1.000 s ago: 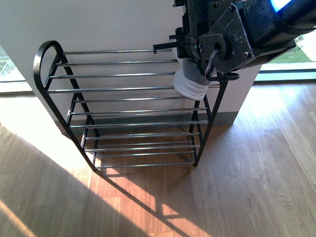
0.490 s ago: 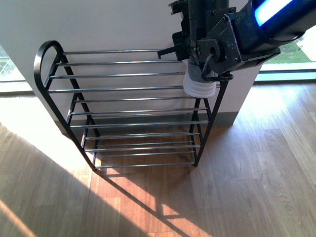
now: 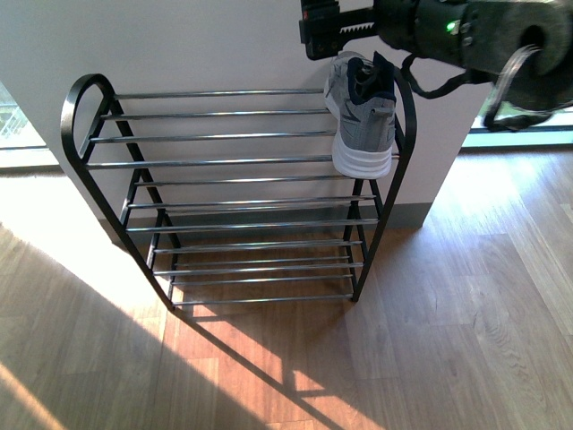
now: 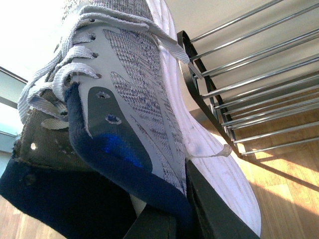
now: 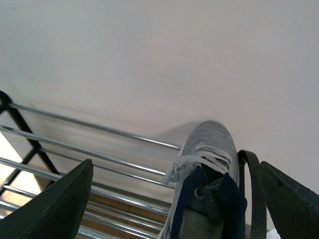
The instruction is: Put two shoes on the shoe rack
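Observation:
One grey sneaker (image 3: 363, 116) lies on the top shelf of the shoe rack (image 3: 224, 161), at its right end beside the black upright, toe toward the wall. My right gripper (image 5: 174, 164) hangs open above that sneaker (image 5: 207, 149), one finger (image 5: 50, 204) on each side and clear of it. The right arm (image 3: 448, 27) crosses the top of the front view. My left gripper (image 4: 187, 209) is shut on a second grey sneaker (image 4: 129, 89) at its navy collar, with the rack's rods (image 4: 259, 79) beyond. The left arm is outside the front view.
A white wall (image 3: 197, 45) stands directly behind the rack. Wooden floor (image 3: 448, 322) spreads in front, with sunlit patches and the rack's shadow. Windows (image 3: 519, 116) show low down on both sides. The lower shelves (image 3: 260, 260) hold nothing.
The right arm has lifted up and back from the rack's right end. The sneaker it covered now rests free on the top shelf, released.

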Robot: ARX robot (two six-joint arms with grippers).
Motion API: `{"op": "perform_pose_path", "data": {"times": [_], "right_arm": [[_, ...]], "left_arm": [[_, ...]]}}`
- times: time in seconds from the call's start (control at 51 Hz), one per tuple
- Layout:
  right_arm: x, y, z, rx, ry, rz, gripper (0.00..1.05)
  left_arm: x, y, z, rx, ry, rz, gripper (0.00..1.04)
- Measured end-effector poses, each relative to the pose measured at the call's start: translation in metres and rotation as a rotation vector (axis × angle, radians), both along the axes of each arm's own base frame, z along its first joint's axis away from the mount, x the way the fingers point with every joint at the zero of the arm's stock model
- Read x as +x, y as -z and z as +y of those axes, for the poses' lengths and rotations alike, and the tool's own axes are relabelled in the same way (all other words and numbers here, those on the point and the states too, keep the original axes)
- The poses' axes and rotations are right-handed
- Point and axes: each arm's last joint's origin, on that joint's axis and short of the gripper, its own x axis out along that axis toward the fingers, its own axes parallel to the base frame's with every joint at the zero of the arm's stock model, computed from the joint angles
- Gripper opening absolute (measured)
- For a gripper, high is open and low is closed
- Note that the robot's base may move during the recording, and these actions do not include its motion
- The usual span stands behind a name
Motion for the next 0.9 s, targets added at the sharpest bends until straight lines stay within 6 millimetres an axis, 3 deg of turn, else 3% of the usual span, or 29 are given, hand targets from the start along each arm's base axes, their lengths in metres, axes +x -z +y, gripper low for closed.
{"op": "perform_pose_path", "data": {"times": [0.216, 0.412, 0.49, 0.647, 0.765, 0.902], "right_arm": [[-0.055, -0.030, -0.024, 0.082, -0.101, -0.021, 0.96], [-0.126, -0.047, -0.081, 0.214, -0.133, 0.003, 0.96], [-0.139, -0.048, -0.094, 0.250, -0.100, -0.023, 0.96], [-0.145, -0.046, -0.099, 0.273, -0.084, -0.018, 0.96], [-0.161, -0.043, -0.111, 0.161, 0.257, -0.134, 0.74], [-0.188, -0.037, -0.132, 0.124, 0.314, -0.143, 0.48]], "left_arm": [[0.000, 0.000, 0.000, 0.000, 0.000, 0.000, 0.02], [0.000, 0.000, 0.000, 0.000, 0.000, 0.000, 0.02], [0.000, 0.000, 0.000, 0.000, 0.000, 0.000, 0.02], [0.000, 0.000, 0.000, 0.000, 0.000, 0.000, 0.02], [0.000, 0.000, 0.000, 0.000, 0.000, 0.000, 0.02], [0.000, 0.000, 0.000, 0.000, -0.002, 0.000, 0.02]]}}
